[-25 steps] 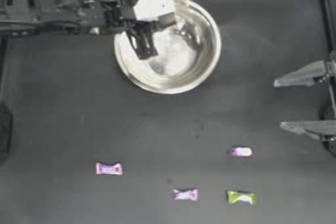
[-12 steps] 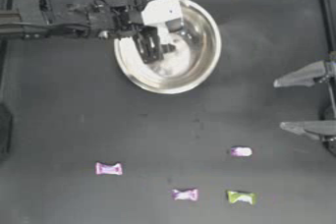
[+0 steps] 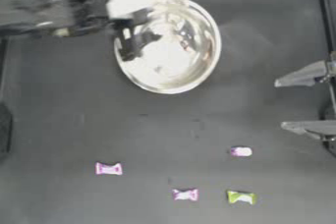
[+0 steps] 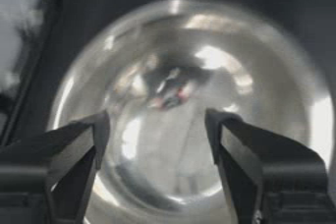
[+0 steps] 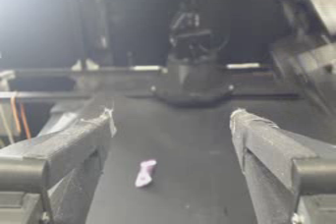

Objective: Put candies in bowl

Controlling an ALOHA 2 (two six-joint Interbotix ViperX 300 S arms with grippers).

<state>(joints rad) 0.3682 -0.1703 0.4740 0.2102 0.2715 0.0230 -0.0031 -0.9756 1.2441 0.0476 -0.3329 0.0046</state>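
While the left tool (image 3: 133,41) hangs open-jawed over the bowl (image 3: 190,78), 4 candies (image 3: 109,169) lie well apart

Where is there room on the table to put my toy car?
The widest bare patch lies between the bowl and the candies along the near edge: pink, pink, yellow-green, pink. It is crowded at the bowl, where the left gripper hangs open, and at the right edge by the open right gripper.
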